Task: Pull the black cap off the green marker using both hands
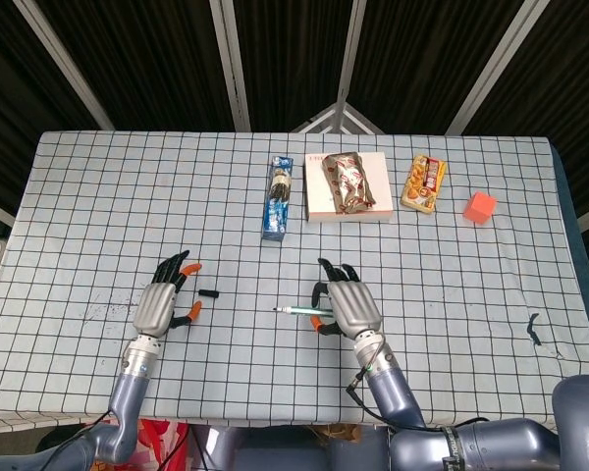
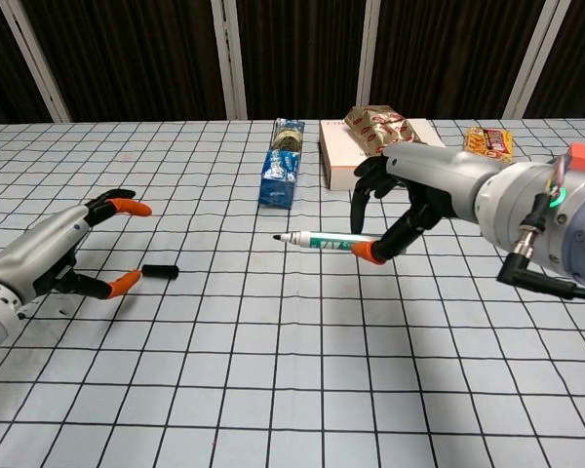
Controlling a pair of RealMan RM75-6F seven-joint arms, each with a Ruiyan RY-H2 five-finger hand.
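The green marker (image 1: 299, 310) (image 2: 324, 241) is uncapped, its tip pointing to the left. My right hand (image 1: 350, 308) (image 2: 409, 200) pinches its rear end and holds it above the table. The black cap (image 1: 209, 293) (image 2: 160, 271) lies by itself on the checked cloth. My left hand (image 1: 164, 303) (image 2: 63, 255) sits just left of the cap, fingers spread, holding nothing and not touching it.
At the back of the table lie a blue toothpaste box (image 1: 278, 196) (image 2: 282, 163), a white box (image 1: 347, 202) with a snack packet on it, a candy pack (image 1: 423, 183) and an orange cube (image 1: 480, 207). A checked cloth (image 1: 98, 196) covers the table.
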